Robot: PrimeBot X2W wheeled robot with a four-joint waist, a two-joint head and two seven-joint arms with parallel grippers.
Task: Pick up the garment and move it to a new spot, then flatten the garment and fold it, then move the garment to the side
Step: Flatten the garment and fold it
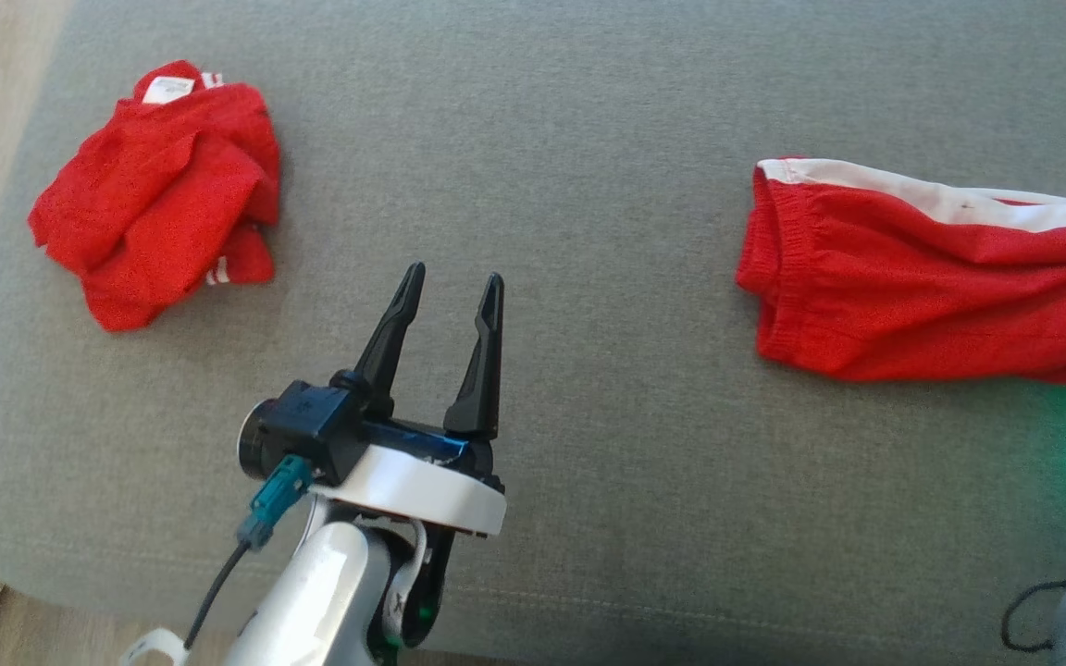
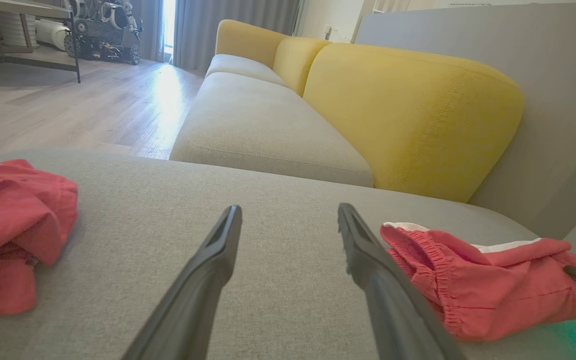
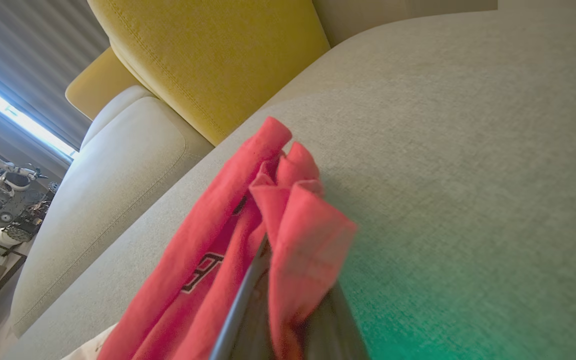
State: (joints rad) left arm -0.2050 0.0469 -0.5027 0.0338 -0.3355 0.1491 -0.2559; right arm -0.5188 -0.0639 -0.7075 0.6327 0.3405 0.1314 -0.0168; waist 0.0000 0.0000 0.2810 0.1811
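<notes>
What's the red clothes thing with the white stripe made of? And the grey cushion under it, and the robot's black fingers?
The red garment looks like soft matte knit cloth: it wrinkles and has a gathered stretchy band. The grey cushion looks like woven upholstery fabric: fine speckled weave. The left gripper seems hard, matte black plastic, maybe coated metal: stiff, smooth fingers.

Bright daylight from window [image 2: 168, 20]; green glow on cushion [image 3: 418, 300].

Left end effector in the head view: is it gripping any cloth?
No: the left end effector stands open over the bare grey cushion, holding nothing.
</notes>
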